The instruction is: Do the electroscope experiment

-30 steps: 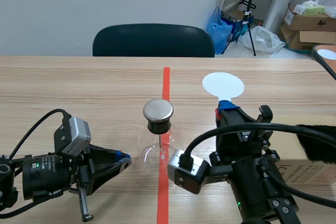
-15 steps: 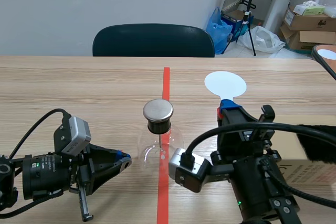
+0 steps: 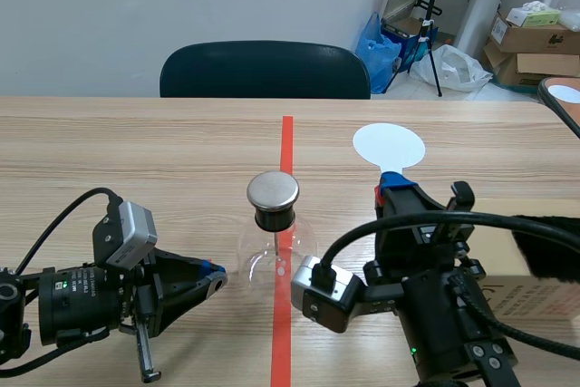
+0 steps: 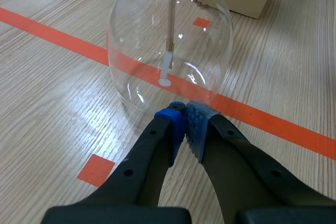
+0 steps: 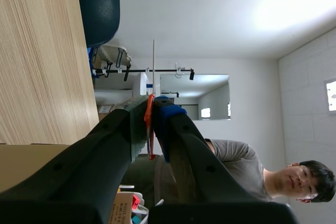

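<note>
Bench (image 3: 136,151): electroscope (image 3: 273,215) stands upright on the red tape line (image 3: 287,138), long axis vertical, metal cap on top, rod hanging down inside the glass bulb. Cardboard box (image 3: 526,251) is to its right. White-disc paddle (image 3: 388,146) is right of and beyond the electroscope, long axis running away from the robot, disc end pointing at the far edge, face up. Right pincer (image 3: 392,189) is clamped on the paddle's orange handle. Left pincer (image 4: 185,114) is low, just left of the bulb, pads pressed together on nothing, tips aimed at the glass.
</note>
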Available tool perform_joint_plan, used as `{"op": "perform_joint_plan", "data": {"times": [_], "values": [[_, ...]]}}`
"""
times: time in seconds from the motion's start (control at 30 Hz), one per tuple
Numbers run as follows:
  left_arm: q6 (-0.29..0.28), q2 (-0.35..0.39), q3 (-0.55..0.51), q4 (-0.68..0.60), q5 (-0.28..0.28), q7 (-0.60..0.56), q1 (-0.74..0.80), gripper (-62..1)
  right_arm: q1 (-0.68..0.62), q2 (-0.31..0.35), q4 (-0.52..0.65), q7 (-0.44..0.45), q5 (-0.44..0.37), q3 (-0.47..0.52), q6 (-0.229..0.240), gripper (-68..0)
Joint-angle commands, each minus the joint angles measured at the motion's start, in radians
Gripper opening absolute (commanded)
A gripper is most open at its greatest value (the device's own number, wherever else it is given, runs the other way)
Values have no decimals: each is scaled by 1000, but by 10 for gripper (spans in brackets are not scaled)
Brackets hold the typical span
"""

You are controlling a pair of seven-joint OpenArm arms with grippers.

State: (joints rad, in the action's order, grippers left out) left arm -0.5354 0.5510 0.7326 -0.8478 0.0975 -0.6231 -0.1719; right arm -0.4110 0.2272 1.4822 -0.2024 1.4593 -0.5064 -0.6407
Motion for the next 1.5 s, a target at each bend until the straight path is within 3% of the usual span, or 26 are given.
{"op": "perform_joint_plan", "data": {"times": [0.0,1.47], "values": [[-6,-5,-2,-17,11,-16,-3,-575,9,8,24,0,2,-3,-14,-658],[28,-22,-2,-17,14,-13,-3,-575,9,8,24,0,2,-3,-14,-658]]}}
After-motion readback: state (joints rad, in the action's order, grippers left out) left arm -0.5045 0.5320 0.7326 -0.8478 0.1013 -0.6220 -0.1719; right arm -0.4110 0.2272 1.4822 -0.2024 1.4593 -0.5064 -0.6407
